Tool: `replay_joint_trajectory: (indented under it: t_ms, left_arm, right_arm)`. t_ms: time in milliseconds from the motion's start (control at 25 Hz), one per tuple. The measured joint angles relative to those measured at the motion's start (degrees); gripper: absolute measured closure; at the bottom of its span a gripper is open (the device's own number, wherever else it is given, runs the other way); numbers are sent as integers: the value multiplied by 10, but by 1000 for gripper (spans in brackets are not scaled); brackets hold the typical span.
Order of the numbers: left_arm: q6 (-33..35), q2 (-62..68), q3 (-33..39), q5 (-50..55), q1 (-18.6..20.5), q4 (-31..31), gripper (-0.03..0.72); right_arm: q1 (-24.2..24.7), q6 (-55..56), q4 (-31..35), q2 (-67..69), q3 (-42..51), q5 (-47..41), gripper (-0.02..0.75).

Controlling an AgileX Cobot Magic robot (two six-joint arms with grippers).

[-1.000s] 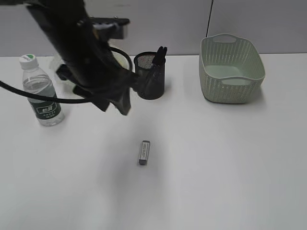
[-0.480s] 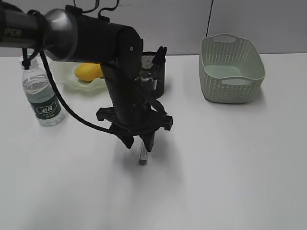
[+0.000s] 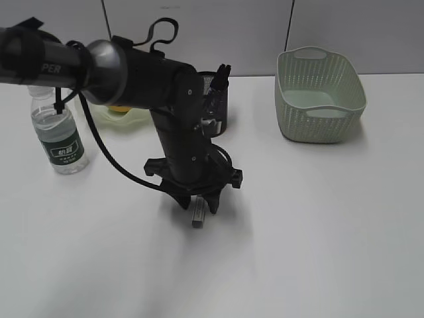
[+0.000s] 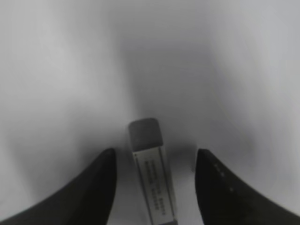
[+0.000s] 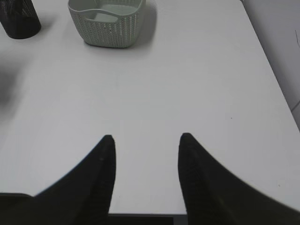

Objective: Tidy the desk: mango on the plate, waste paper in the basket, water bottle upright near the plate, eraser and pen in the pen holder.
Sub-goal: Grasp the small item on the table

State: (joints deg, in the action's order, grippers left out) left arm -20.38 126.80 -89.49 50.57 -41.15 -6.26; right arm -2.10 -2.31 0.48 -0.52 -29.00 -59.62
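Your left gripper (image 4: 152,183) hangs low at the centre of the exterior view, jaws apart, with the eraser (image 4: 152,173) lying flat on the desk (image 3: 318,225) between its fingertips (image 4: 96,187). In the left wrist view the eraser sits nearer the left finger and slightly askew to the jaws, so centre it and square the wrist before you squeeze. Settle down until the tips nearly meet the surface, or they may pinch only its top edge. It is a small grey block in a pale printed sleeve, probably soft enough to grip well. The pen holder (image 3: 213,104), upper centre of the exterior view, is where it goes. Your right gripper (image 5: 145,159) rests parted over bare desk, holding nothing
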Motion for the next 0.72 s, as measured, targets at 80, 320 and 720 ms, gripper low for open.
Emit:
replay_joint_trajectory:
  t_ms: [80,320,720]
  left_arm:
    - [0,1,-2,-7,0,0,267]
    - [-2,2,-3,-30,0,1,421]
    - [-2,-15,-14,1,0,30,542]
  right_arm:
    - [0,0,0,0,0,0,377]
    - [0,0,0,0,0,0,377]
    - [0,0,0,0,0,0,377]
